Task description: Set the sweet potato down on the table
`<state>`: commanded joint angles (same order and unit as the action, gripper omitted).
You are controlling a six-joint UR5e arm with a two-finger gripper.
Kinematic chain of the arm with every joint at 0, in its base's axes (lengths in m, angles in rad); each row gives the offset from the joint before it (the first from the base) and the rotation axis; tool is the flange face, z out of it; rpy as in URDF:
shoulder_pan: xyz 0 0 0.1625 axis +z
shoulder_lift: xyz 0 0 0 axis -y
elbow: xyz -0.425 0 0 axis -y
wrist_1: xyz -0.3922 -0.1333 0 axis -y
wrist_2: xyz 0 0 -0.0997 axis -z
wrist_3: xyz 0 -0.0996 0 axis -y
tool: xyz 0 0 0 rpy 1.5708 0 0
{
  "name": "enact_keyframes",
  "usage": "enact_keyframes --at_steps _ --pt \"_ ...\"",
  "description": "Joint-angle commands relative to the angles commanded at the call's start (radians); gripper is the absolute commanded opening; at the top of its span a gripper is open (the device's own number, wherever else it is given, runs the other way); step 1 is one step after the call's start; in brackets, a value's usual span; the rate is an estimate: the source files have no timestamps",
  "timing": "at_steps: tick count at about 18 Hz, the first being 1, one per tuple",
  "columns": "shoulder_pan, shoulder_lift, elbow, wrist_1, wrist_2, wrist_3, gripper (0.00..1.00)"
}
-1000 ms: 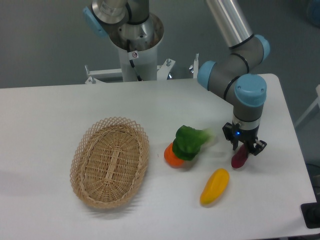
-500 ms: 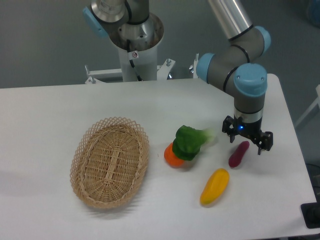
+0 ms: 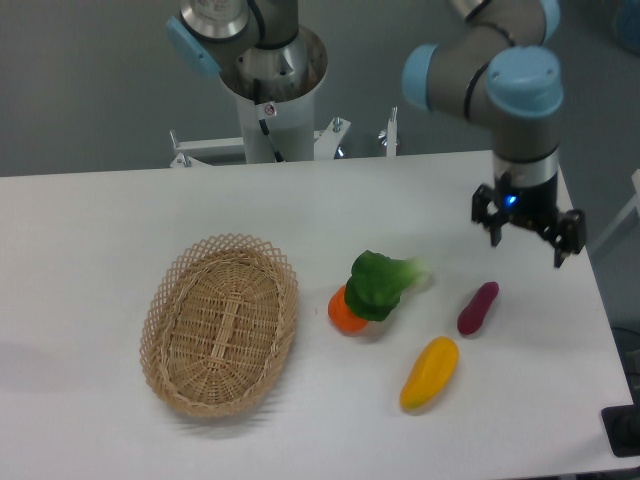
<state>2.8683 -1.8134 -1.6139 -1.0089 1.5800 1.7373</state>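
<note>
The sweet potato (image 3: 478, 307), small and dark magenta-purple, lies on the white table (image 3: 100, 220) at the right, tilted with its upper end to the right. It touches nothing else. My gripper (image 3: 527, 245) hangs open and empty above the table, up and to the right of the sweet potato and well clear of it. Its two dark fingers point down and stand apart.
A yellow-orange oblong vegetable (image 3: 430, 373) lies just below-left of the sweet potato. A green leafy vegetable (image 3: 380, 283) rests on an orange one (image 3: 345, 313) at mid-table. An oval wicker basket (image 3: 221, 324) stands at the left. The table's right edge is close to the gripper.
The gripper let go of the sweet potato, opened, and rose up and to the right. The sweet potato stays lying on the table.
</note>
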Motion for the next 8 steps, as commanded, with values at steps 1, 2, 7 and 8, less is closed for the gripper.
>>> enact_keyframes --at_steps 1,2,7,8 --pt "0.023 0.003 0.020 -0.051 -0.011 0.067 1.00" --pt "0.040 0.003 0.044 -0.092 -0.011 0.127 1.00" --pt "0.060 0.003 0.075 -0.168 -0.014 0.191 1.00" --pt "0.059 0.003 0.075 -0.165 -0.018 0.182 1.00"
